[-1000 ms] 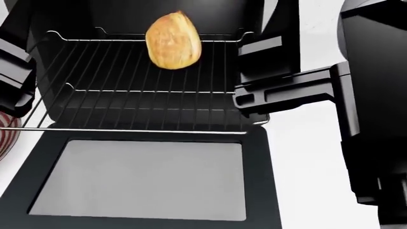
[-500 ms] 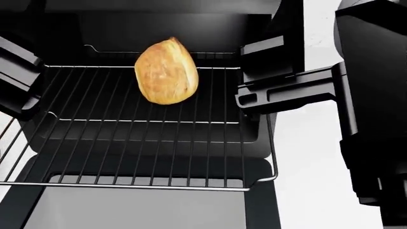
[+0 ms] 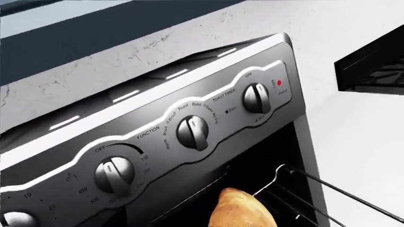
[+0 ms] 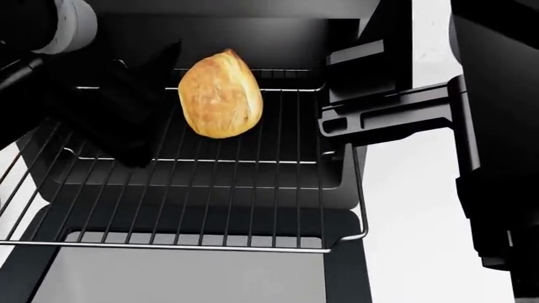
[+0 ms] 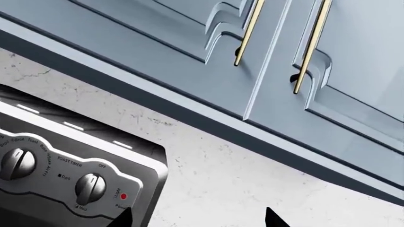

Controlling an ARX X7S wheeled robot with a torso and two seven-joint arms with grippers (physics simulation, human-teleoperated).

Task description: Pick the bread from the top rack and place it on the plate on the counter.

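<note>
The top rack (image 4: 185,189) is drawn out of the oven so the bread (image 4: 221,95) lies reachable near its back rim. Left gripper (image 4: 126,107) hangs just beside the bread, right gripper (image 4: 354,126) opposite; jaws' spread unclear.

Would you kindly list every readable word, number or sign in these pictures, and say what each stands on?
All on the oven control panel:
"FUNCTION", above the middle knob
"Toast", "Bake", "Broil", around the middle knob
"TOAST TIMER", "OFF", by the timer knob
"OFF", "150", "200", "450", around the temperature knob
"Power", beside the red light: blurred
Other small markings: unreadable
</note>
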